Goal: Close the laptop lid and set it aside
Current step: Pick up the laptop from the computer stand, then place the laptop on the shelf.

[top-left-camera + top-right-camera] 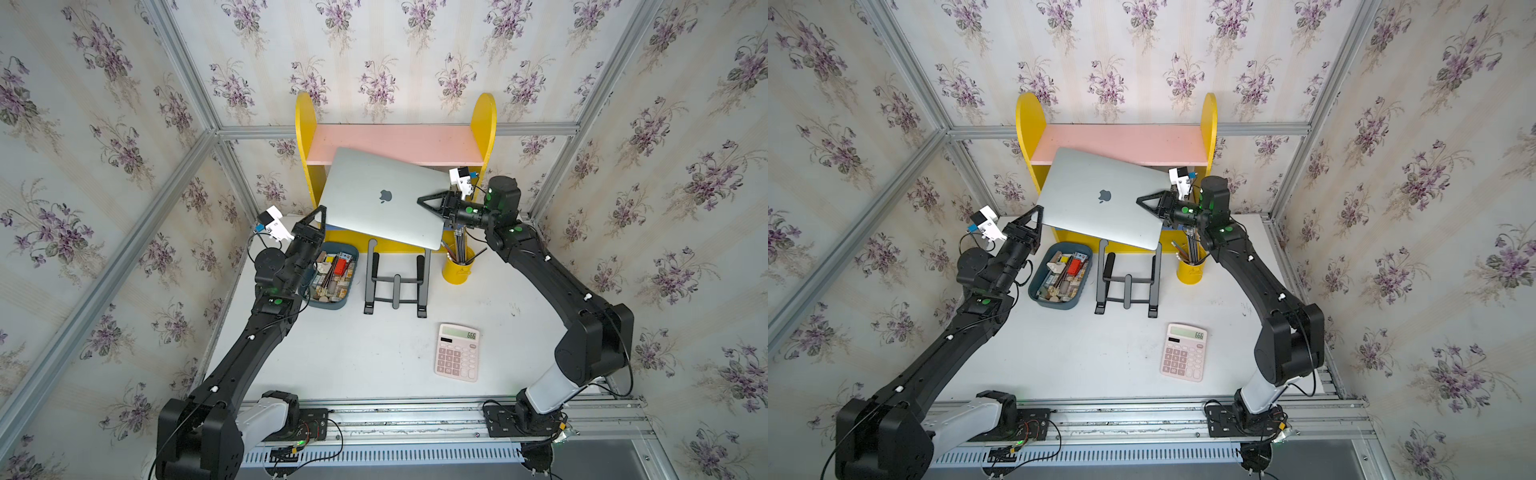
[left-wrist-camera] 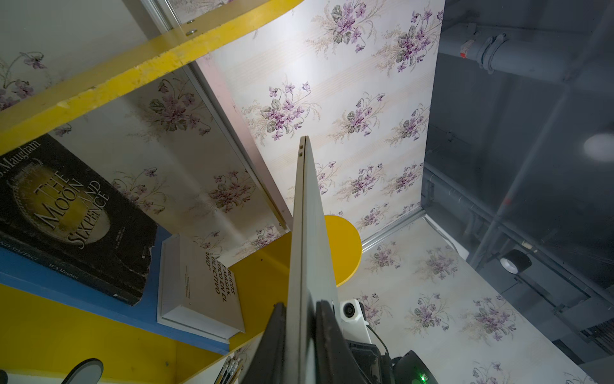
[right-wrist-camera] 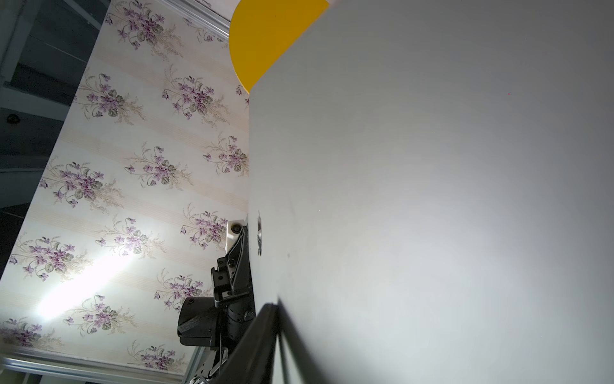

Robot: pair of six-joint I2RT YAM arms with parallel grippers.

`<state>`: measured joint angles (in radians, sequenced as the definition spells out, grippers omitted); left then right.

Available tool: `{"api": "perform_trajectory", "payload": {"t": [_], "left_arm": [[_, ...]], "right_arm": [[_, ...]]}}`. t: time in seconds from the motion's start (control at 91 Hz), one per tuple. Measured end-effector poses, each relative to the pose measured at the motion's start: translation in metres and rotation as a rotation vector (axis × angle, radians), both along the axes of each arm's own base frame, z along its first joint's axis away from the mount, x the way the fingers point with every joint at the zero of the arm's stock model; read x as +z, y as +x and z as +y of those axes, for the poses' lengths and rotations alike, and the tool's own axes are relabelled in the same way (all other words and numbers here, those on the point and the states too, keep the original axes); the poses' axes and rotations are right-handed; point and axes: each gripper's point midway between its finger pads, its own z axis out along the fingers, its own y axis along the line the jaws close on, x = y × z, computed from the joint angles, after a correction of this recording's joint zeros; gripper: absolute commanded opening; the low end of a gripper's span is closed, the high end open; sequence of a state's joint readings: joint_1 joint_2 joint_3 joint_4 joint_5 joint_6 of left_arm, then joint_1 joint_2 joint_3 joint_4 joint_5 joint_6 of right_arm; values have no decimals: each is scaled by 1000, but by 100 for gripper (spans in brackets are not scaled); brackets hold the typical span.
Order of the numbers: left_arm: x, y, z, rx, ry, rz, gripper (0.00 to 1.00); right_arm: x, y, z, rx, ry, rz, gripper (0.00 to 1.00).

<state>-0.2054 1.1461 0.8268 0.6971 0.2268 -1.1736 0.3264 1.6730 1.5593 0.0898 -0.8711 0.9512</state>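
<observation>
- Counter (image 1: pixel 374 353): white; carries the black folding stand (image 1: pixel 397 286), the reference for all positions below.
- Shelf (image 1: pixel 399 143): yellow sides, pink top board; stands behind the stand against the back wall.
- Laptop (image 1: pixel 374 183): silver, held in the air above the rear of the stand and in front of the shelf. It is clear of both and tilted, with the right-arm side lower. Lid (image 3: pixel 432 166): closed flat on the base, logo facing up.
- Tray (image 1: pixel 328 305): blue, full of small items; just beside the stand on the left-arm side.
- Calculator (image 1: pixel 457 353): pink; in front of the stand, toward the right arm's base.
- Cup (image 1: pixel 457 272): yellow, holding pencils; just beside the stand on the right-arm side.
- Left gripper (image 1: pixel 319 216): pinching the laptop's corner on the left-arm side, one finger on each face.
- Right gripper (image 1: pixel 426 200): part open around the opposite edge, its upper finger (image 3: pixel 262 332) flat on the lid and its lower finger hidden beneath.
</observation>
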Motion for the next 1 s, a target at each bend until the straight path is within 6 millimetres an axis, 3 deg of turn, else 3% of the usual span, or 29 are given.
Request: {"api": "perform_trajectory", "payload": {"t": [0.473, 0.637, 0.78, 1.0], "left_arm": [[20, 60, -10, -29, 23, 9, 0], [11, 87, -14, -41, 10, 46, 0], [-1, 104, -16, -47, -11, 93, 0], [-3, 108, -15, -40, -28, 122, 0]], "right_arm": [[28, 68, -6, -52, -13, 15, 42], [23, 88, -11, -95, -20, 32, 47], [21, 97, -12, -105, -20, 39, 51], [26, 98, -15, -110, -17, 21, 61]]}}
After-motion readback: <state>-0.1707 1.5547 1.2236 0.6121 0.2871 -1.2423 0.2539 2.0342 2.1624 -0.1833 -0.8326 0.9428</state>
